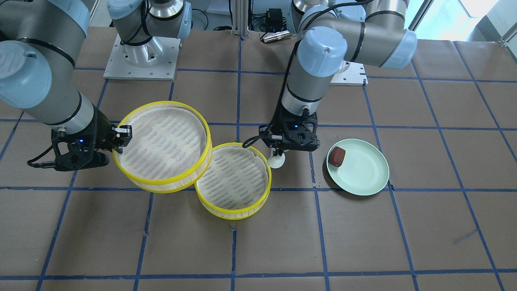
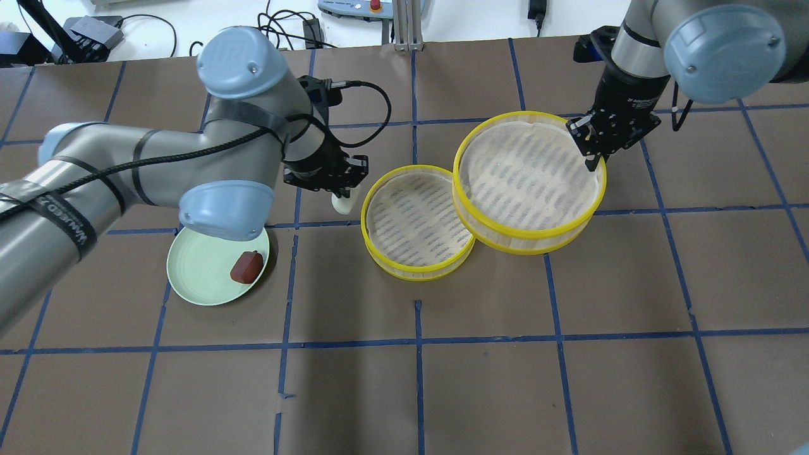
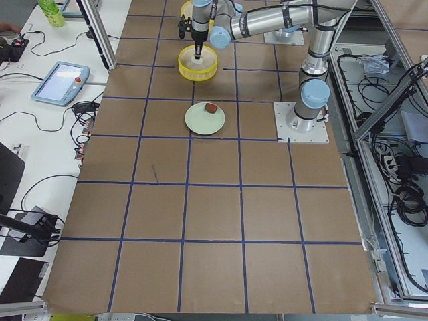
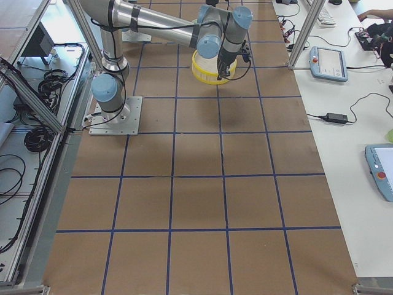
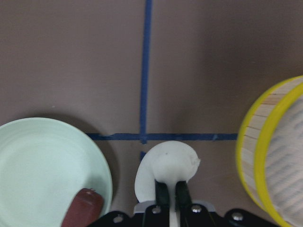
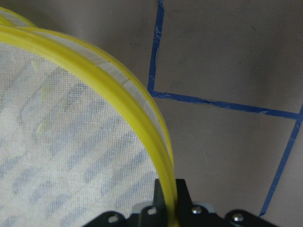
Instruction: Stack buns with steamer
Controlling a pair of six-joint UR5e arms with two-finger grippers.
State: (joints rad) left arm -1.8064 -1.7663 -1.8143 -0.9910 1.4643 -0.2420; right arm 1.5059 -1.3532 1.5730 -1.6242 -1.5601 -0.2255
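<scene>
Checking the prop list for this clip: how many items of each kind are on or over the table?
Steamer trays: 2 (upper steamer tray, lower steamer tray)
Buns: 2 (white bun, reddish-brown bun)
Plates: 1 (pale green plate)
Total: 5

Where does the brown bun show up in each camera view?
Front-facing: brown bun, right of centre.
Overhead: bun, lower left.
Exterior left: bun, upper middle.
Exterior right: not visible.
Left wrist: bun, bottom left.
Right wrist: absent.
Landmark: the green plate under it.
</scene>
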